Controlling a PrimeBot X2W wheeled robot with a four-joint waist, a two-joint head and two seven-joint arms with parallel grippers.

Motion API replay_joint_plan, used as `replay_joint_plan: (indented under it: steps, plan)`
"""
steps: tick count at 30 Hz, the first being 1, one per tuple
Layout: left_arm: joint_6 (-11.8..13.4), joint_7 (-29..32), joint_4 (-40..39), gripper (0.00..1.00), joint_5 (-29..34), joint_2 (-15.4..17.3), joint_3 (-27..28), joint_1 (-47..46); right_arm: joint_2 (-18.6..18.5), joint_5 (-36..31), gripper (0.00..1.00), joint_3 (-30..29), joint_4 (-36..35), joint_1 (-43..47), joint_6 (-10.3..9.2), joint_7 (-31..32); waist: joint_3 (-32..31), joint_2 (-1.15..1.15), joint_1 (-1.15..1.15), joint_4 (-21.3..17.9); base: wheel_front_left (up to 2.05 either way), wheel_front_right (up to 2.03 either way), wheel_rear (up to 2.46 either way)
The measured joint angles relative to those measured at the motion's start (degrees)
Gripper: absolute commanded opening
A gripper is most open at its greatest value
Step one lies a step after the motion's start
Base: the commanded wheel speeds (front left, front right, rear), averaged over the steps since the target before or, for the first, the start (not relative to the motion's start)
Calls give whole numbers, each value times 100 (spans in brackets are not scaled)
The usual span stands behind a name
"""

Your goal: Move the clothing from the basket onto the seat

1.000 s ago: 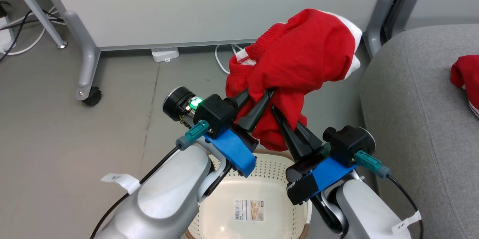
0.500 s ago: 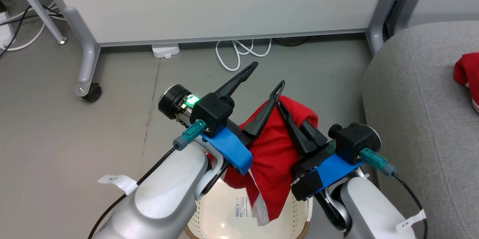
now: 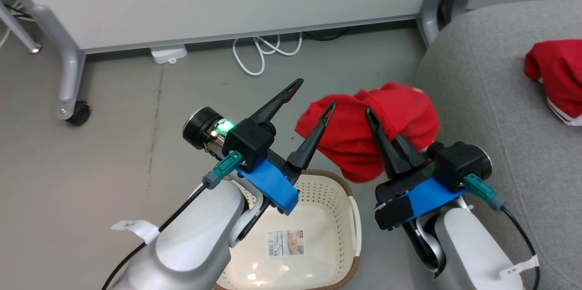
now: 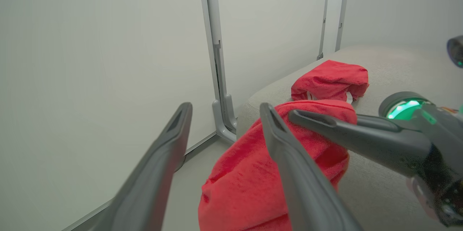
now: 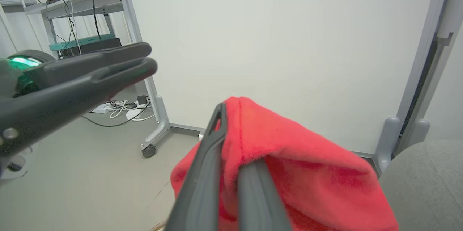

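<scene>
Two arms point(image 3: 191, 240) aloft (clothing point(image 3: 354, 140) in right jaws)

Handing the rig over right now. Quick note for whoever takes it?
Left tool: open, empty, above the cream-white perforated plastic basket.
Right tool: shut on a bright red fabric garment, held in the air between the basket and the light grey upholstered seat.
Done: both garments are out of the basket; the red garment with white stripes lies on the seat.
Left: carry the held garment over the seat and release it.
</scene>
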Motion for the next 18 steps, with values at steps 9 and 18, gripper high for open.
replay_joint_plan:
  steps: [9, 18]
  plan:
    - [48, 0, -93, 100, 97, 93, 21, 87, -34, -93, 0, -415, -270, 75, 0, 0, 203, 0, 0, -447, 0, 0, 0]
    - [46, -1, -162, 100, 230, 137, -60, 161, -43, -172, 0, -716, -523, 293, 0, 0, 329, 0, 0, -922, 0, 0, 0]
